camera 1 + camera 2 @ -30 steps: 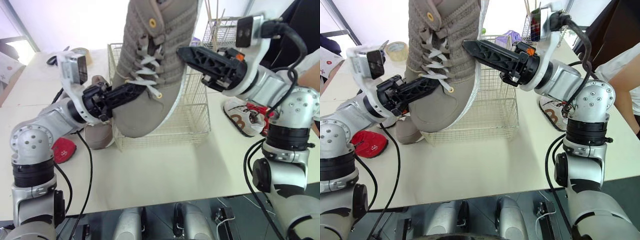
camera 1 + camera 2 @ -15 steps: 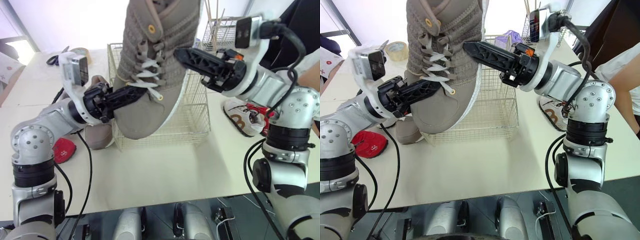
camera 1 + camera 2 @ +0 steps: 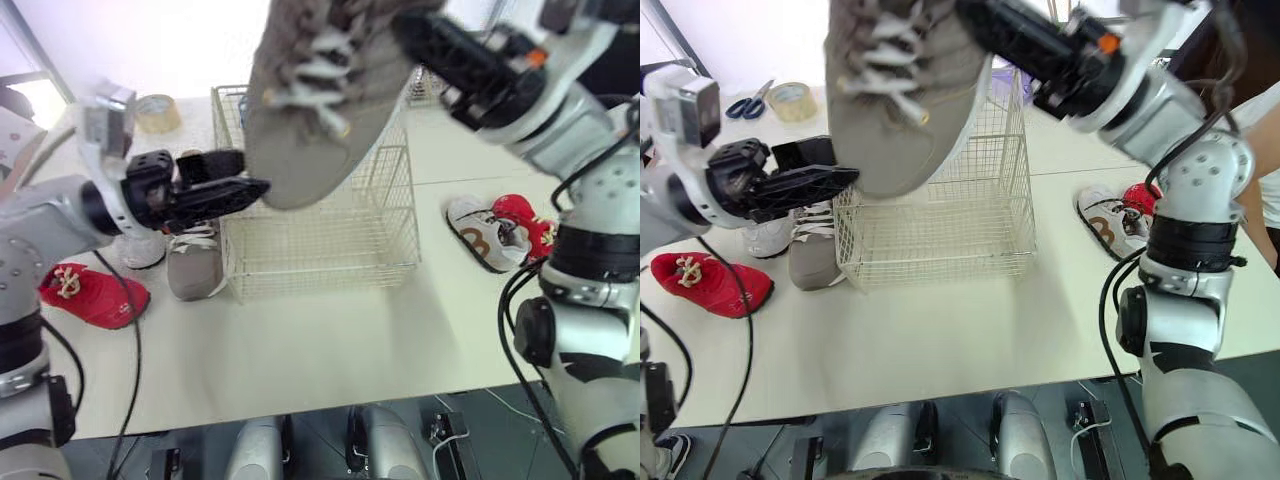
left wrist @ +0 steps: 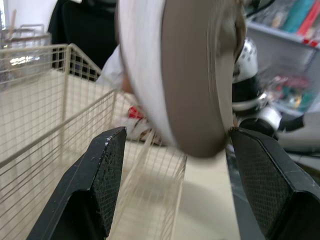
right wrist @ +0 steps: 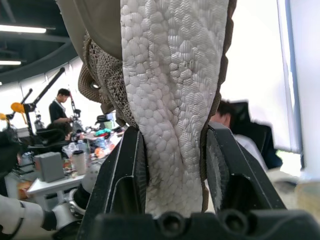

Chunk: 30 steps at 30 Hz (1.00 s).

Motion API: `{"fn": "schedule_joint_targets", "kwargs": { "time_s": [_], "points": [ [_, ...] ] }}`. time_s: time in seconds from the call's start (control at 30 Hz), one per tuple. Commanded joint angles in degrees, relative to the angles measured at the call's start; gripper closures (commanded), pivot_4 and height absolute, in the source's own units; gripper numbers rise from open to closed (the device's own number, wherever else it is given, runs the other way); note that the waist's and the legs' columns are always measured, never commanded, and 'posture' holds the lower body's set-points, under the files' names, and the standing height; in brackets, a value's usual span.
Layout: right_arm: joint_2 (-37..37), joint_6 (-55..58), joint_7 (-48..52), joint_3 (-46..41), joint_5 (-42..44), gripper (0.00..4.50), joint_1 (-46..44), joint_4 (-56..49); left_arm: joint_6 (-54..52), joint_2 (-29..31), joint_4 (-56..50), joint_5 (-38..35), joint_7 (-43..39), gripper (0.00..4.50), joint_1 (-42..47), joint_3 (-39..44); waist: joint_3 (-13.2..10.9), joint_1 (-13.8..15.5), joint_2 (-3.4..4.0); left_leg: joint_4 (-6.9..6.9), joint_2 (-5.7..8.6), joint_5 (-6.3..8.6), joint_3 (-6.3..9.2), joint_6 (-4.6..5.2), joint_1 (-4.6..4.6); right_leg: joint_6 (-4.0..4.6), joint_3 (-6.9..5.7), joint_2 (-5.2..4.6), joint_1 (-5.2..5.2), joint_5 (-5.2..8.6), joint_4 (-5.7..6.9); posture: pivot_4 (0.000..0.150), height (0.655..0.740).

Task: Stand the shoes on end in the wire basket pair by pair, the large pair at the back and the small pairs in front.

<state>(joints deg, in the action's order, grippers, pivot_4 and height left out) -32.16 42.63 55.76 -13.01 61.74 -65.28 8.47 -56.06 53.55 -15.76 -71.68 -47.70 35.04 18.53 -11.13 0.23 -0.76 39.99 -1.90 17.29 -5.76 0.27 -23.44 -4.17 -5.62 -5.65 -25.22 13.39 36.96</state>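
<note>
Wire basket (image 3: 330, 240) is sitting mid-table. Right gripper (image 5: 174, 135) is clamping the large grey shoe (image 3: 310, 130), one finger pressing on each side, and is holding it in the air over the basket with the toe pointing down. Left gripper (image 3: 255, 170) is hovering at the basket's left side, fingers apart, just beside the toe; contact unclear. Second grey shoe (image 3: 195, 265) is lying left of the basket, with a white shoe (image 3: 140, 250) beside it and a red shoe (image 3: 90, 295) further left. White-and-brown shoe (image 3: 480, 235) and another red shoe (image 3: 525, 215) are lying to the right.
</note>
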Motion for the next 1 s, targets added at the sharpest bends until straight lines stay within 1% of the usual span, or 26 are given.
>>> {"fn": "schedule_joint_targets", "kwargs": {
  "time_s": [0.03, 0.13, 0.27, 0.43, 0.67, 0.93, 0.97, 1.0],
  "points": [
    [-3.5, -12.2, 9.1, -1.4, -8.7, 3.34, -10.3, 13.9, -1.1, 5.8, 0.5, 0.0, -2.5, 1.13, 0.5, 4.9, 0.0, -0.2, 0.03, 0.0, 0.0, 0.0, -0.02, 0.0, 0.0, 0.0, 0.01, 0.0, -0.03, 0.0, 0.01, 0.15, 0.74],
    [-4.5, -20.7, 16.3, 1.1, -16.4, 3.34, -16.2, 25.2, -1.6, 7.9, 1.0, -0.6, -3.1, 1.13, -0.1, 6.4, 0.0, -0.3, 0.04, -0.08, 0.0, 0.0, -0.04, 0.0, 0.0, 0.0, 0.04, 0.0, -0.07, 0.01, -0.01, 0.15, 0.74],
    [-3.8, -33.9, 23.8, 4.3, -26.8, 3.34, -23.4, 42.4, -2.4, 7.6, -0.1, -2.3, -1.1, 1.13, -2.2, 8.9, 0.0, -1.3, 0.04, -0.1, -0.01, 0.0, -0.09, -0.01, 0.01, -0.01, 0.09, 0.0, -0.08, 0.01, -0.02, 0.15, 0.74],
    [-2.1, -43.3, 28.2, 5.0, -33.9, 3.34, -27.6, 54.5, -2.9, 6.3, -3.3, -5.6, 2.9, 1.13, -6.3, 11.9, -0.1, -1.5, 0.1, -0.15, -0.14, -0.01, -0.15, -0.03, 0.0, -0.01, 0.15, -0.01, -0.17, 0.01, 0.0, 0.15, 0.74],
    [1.2, -46.3, 30.5, 4.2, -39.2, 3.34, -27.9, 61.1, -2.7, 6.0, -5.8, -9.3, 7.1, 1.13, -10.6, 14.8, -0.1, -1.4, 0.14, -0.15, -0.16, -0.02, -0.16, -0.07, -0.01, 0.0, 0.15, -0.04, -0.18, 0.01, 0.0, 0.15, 0.74],
    [3.7, -46.5, 28.1, 2.5, -42.7, 3.34, -25.1, 64.6, -1.4, 5.4, -6.4, -8.9, 8.9, 1.13, -11.8, 13.5, -0.1, -1.4, 0.14, -0.13, -0.15, -0.02, -0.15, -0.09, -0.01, 0.0, 0.15, -0.04, -0.16, 0.01, 0.02, 0.15, 0.74],
    [3.8, -46.5, 27.9, 2.3, -43.0, 2.35, -24.9, 64.8, -1.4, 5.4, -6.4, -8.9, 9.0, 1.04, -11.8, 13.4, -0.1, -1.4, 0.14, -0.13, -0.15, -0.02, -0.15, -0.09, -0.01, 0.0, 0.15, -0.04, -0.16, 0.01, 0.02, 0.15, 0.74],
    [3.9, -46.4, 27.6, 2.1, -43.3, 1.88, -24.7, 64.9, -1.3, 5.3, -6.4, -8.9, 9.1, 1.04, -11.7, 13.4, -0.1, -1.4, 0.14, -0.13, -0.15, -0.03, -0.15, -0.09, -0.01, 0.0, 0.15, -0.04, -0.16, 0.01, 0.02, 0.15, 0.74]
  ]
}}
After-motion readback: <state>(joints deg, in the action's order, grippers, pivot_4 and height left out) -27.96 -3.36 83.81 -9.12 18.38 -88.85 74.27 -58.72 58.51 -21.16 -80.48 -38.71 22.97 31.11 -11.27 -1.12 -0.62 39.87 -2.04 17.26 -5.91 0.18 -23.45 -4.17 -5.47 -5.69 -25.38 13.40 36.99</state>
